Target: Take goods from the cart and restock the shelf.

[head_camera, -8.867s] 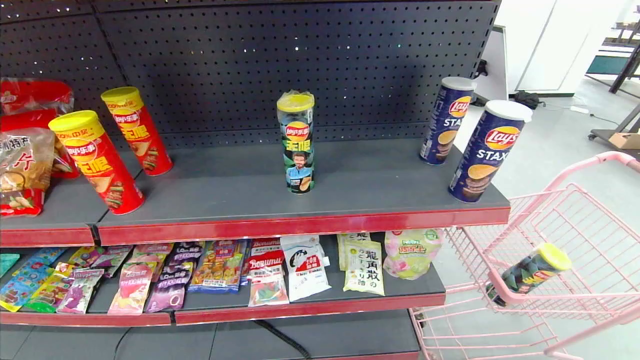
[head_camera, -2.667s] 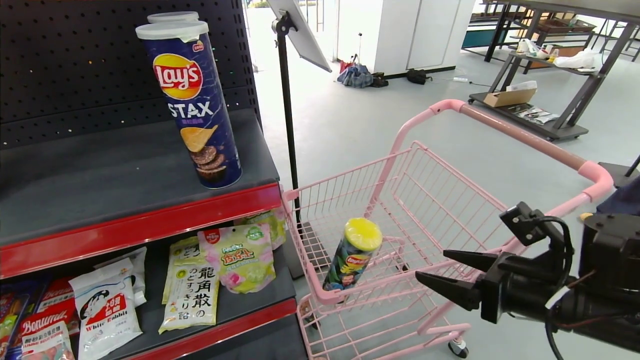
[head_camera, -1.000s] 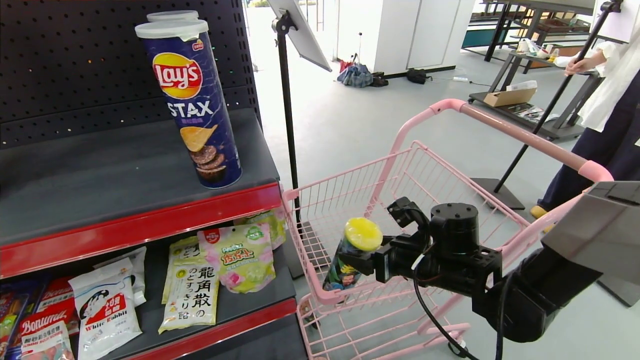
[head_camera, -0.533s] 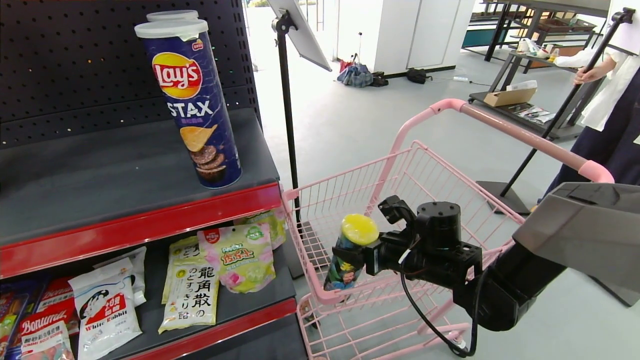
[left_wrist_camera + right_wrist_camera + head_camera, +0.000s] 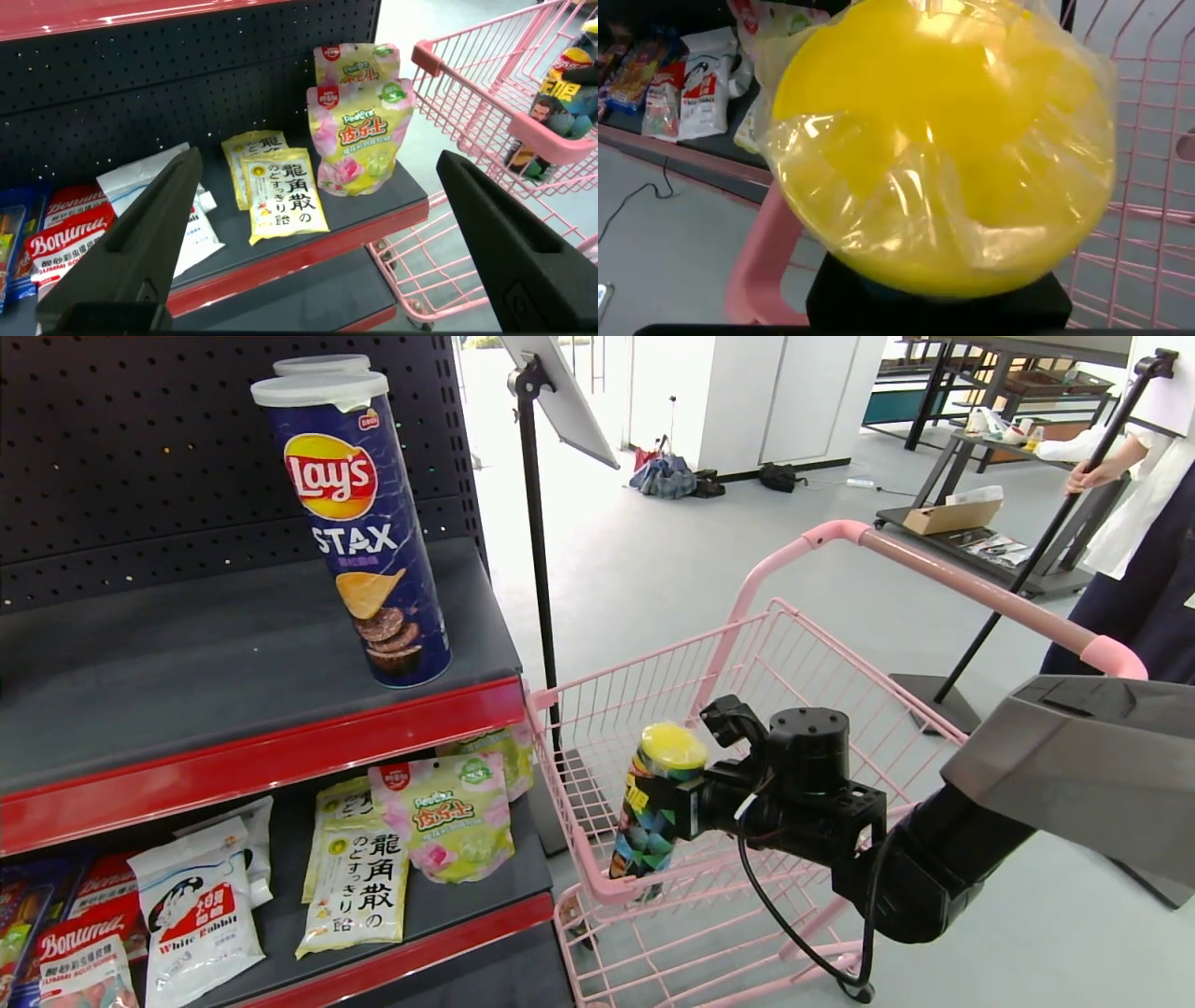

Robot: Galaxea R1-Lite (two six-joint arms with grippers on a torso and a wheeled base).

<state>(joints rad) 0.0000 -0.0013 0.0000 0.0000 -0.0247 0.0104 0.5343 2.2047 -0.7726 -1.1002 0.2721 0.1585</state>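
Closest in, the right gripper (image 5: 658,795) has its jaws clamped round the upper part of the yellow-lidded chip can (image 5: 644,835). The can stands nearly upright inside the pink cart (image 5: 971,593), in the corner beside the shelf (image 5: 233,653). The left gripper (image 5: 320,163) hangs with its jaws spread wide, facing the snack pouches (image 5: 360,140) on the lower shelf. Farther back, a tall blue chip can (image 5: 359,532) stands near the upper shelf's front edge.

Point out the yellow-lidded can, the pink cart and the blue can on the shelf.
yellow-lidded can (image 5: 644,831), head view, lower body
pink cart (image 5: 943,577), head view, handle bar
blue can (image 5: 373,551), head view, front label
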